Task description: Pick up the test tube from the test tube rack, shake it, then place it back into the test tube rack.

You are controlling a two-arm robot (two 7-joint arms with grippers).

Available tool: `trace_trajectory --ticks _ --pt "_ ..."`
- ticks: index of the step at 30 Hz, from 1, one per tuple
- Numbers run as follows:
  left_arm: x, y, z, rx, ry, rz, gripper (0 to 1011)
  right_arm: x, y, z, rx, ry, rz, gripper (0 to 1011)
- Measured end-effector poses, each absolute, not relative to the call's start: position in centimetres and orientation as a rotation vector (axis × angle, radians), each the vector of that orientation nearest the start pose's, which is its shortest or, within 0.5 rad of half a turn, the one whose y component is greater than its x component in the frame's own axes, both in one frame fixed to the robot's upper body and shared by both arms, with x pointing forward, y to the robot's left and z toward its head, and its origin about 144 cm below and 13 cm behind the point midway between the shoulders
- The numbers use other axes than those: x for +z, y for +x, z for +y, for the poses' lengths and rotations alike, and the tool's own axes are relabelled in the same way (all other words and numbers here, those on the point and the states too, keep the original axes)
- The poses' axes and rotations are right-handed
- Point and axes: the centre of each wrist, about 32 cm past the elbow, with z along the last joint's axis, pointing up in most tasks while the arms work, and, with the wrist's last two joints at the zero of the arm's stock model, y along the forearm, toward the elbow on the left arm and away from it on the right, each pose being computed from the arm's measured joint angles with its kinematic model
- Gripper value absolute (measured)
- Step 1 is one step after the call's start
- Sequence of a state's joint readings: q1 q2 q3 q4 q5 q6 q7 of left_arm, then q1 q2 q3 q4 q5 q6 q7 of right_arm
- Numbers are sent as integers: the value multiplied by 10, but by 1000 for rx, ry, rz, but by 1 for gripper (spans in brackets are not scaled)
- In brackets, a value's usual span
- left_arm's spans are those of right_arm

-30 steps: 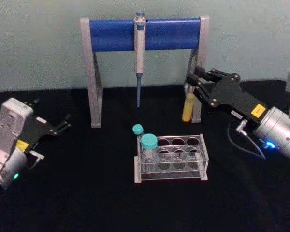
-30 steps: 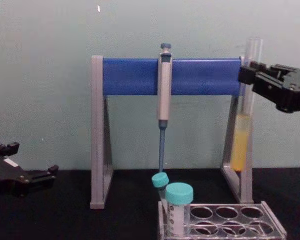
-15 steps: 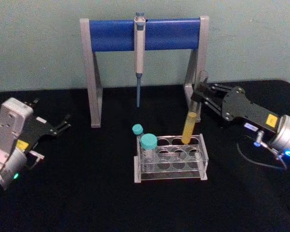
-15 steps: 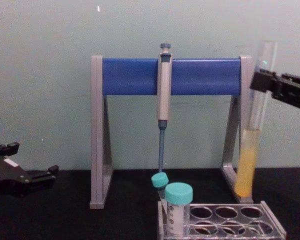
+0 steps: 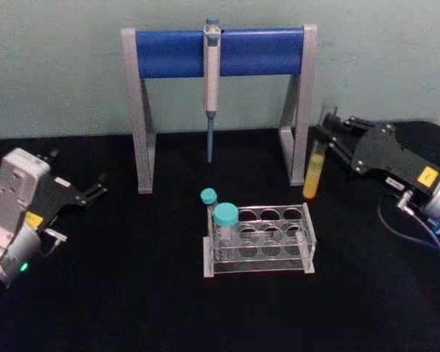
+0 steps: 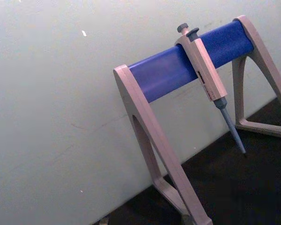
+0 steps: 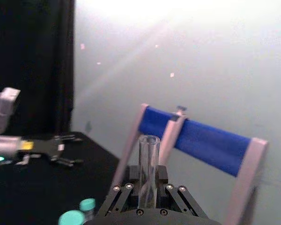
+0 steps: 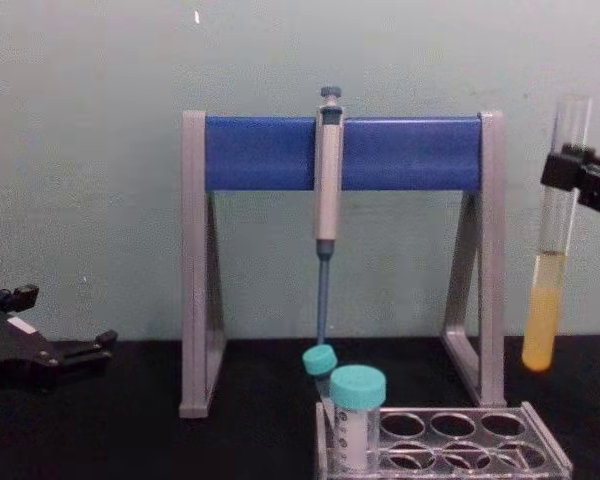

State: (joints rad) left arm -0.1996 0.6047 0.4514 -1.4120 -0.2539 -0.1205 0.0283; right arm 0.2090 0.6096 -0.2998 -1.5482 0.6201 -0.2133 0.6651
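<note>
Yellow liquid sits low in the test tube point(image 5: 313, 174). Head view: it's upright, pinched near its top by the right gripper point(image 5: 325, 134), right of and behind the test tube rack point(image 5: 260, 240) (not touching it). Left gripper point(image 5: 79, 174) parked at left, fingers spread. Chest view: test tube point(image 8: 548, 270) hangs beside the stand point(image 8: 400, 153). R wrist view: open mouth pokes above the fingers point(image 7: 126, 187).

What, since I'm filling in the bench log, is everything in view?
test tube: 1, clear with yellow liquid, upright in the air right of the stand
test tube rack: 1, clear, table centre
capped tubes: 2, teal caps, rack's left end
stand: 1, grey legs, blue crossbar, at the back
pipette: 1, grey-blue, hanging from the crossbar
table: 1, black, under everything
left gripper: 1, black, open, parked at left
right gripper: 1, black, shut on the test tube near its top
</note>
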Motion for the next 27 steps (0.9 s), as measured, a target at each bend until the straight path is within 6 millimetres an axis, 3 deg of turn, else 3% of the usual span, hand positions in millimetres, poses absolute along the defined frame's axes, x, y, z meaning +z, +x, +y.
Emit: trace_trajectory --ticks 10,27 --pt "1140 489 310 1248 305 -285 1001 1205 509 -302 -749 175 -243 230" --pt "1140 489 310 1248 305 -285 1001 1202 510 -288 -625 201 -241 230"
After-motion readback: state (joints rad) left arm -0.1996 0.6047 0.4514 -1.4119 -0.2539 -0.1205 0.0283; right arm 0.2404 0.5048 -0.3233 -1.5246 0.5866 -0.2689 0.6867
